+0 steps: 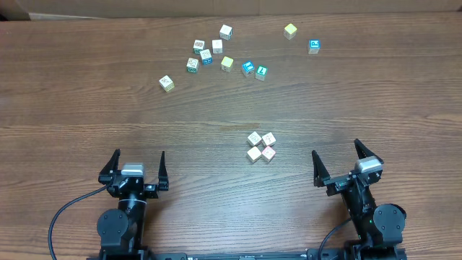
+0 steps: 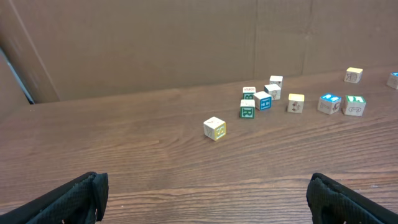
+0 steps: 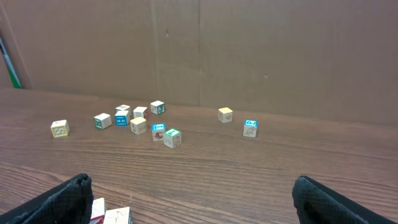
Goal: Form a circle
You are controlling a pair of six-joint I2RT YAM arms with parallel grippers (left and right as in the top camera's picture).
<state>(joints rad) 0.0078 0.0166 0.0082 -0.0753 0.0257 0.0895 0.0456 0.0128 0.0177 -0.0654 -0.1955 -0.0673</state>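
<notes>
Between left gripper (image 1: 138, 156) and right gripper (image 1: 336, 149), both fully spread and empty: the circle (image 1: 260, 146), four pale cubes tightly clumped. Risk: a careless nudge scatters neighbouring cubes.

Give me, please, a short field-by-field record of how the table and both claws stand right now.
surface: wooden table
near middle: clump of four pale cubes, packed two by two, one pink-marked
far side: scattered cubes, pale, blue-faced and yellow, loosely spread
outliers: yellow cube and blue-faced cube, far right
left claw: open, empty, at the near edge
right claw: open, empty, right of the clump, not touching it
</notes>
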